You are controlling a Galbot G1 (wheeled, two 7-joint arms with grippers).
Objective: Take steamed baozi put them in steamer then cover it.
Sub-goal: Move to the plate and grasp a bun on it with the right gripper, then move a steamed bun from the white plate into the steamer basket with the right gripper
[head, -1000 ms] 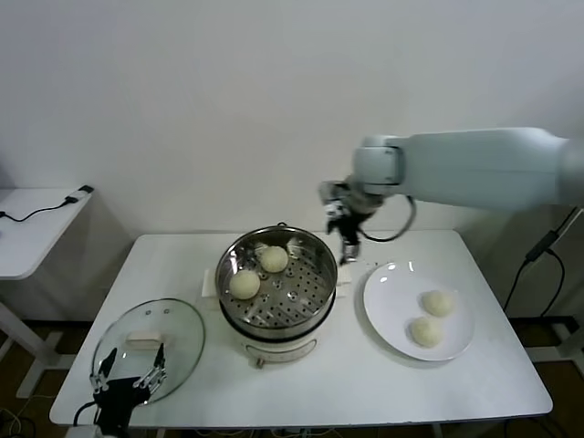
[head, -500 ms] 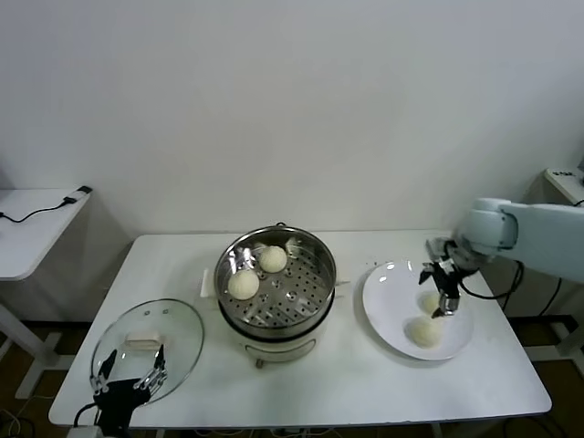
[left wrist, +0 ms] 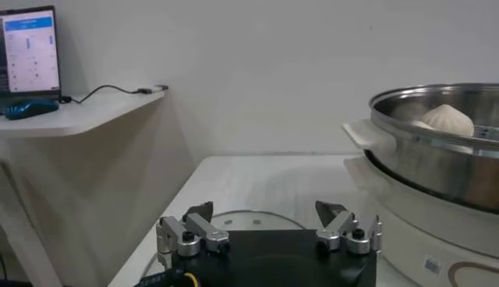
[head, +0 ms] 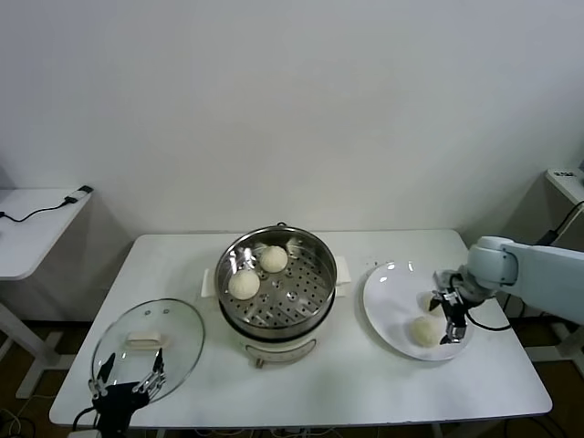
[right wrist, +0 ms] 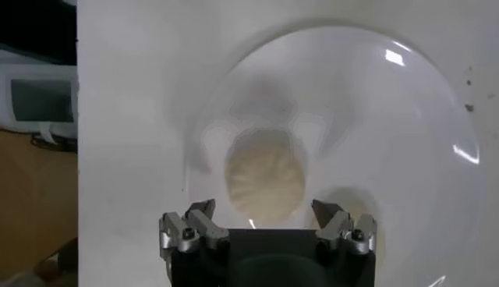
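Note:
The steamer (head: 276, 290) stands mid-table, open, with two steamed baozi (head: 244, 284) (head: 274, 258) on its perforated tray. On the white plate (head: 388, 310) at the right lie two more baozi (head: 423, 330); the farther one (head: 426, 299) is partly hidden by my right gripper (head: 450, 318). That gripper (right wrist: 263, 209) hangs open just over the plate, one baozi (right wrist: 265, 181) lined up between its fingers, untouched. The cover (head: 151, 343) lies flat at the front left. My left gripper (head: 126, 376) waits open above its near edge (left wrist: 264, 210).
A side table (head: 32, 228) with a cable stands to the left, apart from the work table. In the left wrist view the steamer's wall (left wrist: 437, 156) rises close by, with a baozi (left wrist: 447, 119) showing over its rim. Bare tabletop lies in front of the steamer.
My right arm has swung from beside the steamer's rim over to the plate and come down over the baozi there. The left arm and the cover have not moved.

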